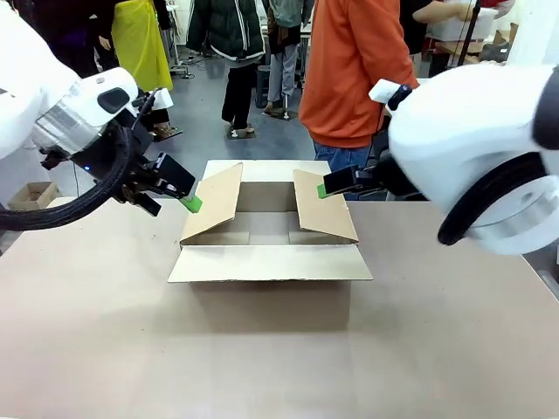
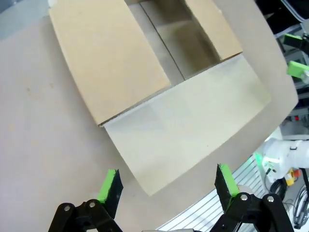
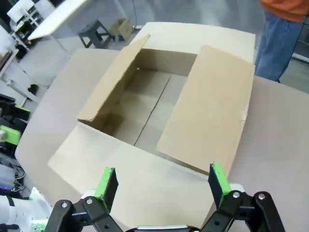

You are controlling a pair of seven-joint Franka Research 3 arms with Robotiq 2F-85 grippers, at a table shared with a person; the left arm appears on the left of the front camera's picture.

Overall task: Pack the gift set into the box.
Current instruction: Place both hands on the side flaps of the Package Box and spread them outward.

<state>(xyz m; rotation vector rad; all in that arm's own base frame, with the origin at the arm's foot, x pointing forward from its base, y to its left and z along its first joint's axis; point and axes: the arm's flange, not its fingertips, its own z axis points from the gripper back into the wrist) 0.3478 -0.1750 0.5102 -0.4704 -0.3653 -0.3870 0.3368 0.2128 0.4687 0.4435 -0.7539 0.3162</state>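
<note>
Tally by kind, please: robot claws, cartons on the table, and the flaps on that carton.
Claws: 2 (left claw, right claw)
Cartons on the table: 1 (the open brown box)
Flaps on it: 4
Total: 7, counting flaps separately

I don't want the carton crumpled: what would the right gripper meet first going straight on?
Probably the carton's near flap, spread out ahead of the right gripper, though depth is unclear and the side flap is close.
</note>
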